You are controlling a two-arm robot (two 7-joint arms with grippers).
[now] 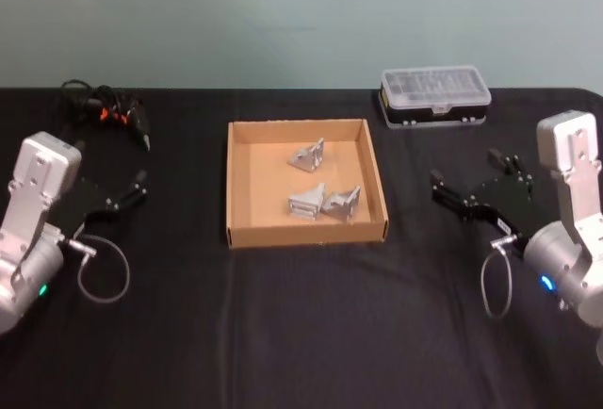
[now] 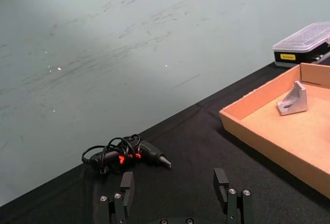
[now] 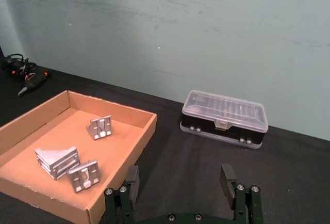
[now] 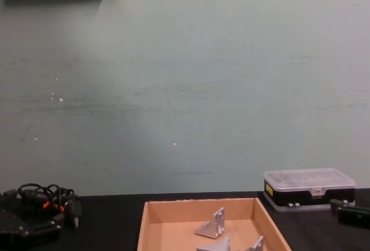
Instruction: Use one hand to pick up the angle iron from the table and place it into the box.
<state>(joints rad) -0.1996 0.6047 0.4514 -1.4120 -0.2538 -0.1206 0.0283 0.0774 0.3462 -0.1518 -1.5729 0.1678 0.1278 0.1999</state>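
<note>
3 angle irons lie inside the box [image 1: 306, 236], which sits at the middle of the table [image 1: 301, 334]: the far angle iron [image 1: 307, 155] rests alone toward the box's far wall, the middle angle iron [image 1: 307, 201] and the right angle iron [image 1: 341, 203] sit just beside each other toward its near right corner. All 3 are silver-grey and rest on the cardboard floor

The left gripper [image 1: 127, 190] hangs over the table's left side, well apart from the box, its fingers spread and holding nothing. The right gripper [image 1: 465, 192] hangs over the right side, also well apart from the box, fingers spread and empty

A black plastic case [image 1: 434, 98] with a clear lid stands near the far right edge of the table, beyond the box's far right corner; a small yellow label on its end shows in the left wrist view, its writing too small to read. A black tool with a coiled cable [image 1: 105, 107] and orange marks lies near the far left edge
</note>
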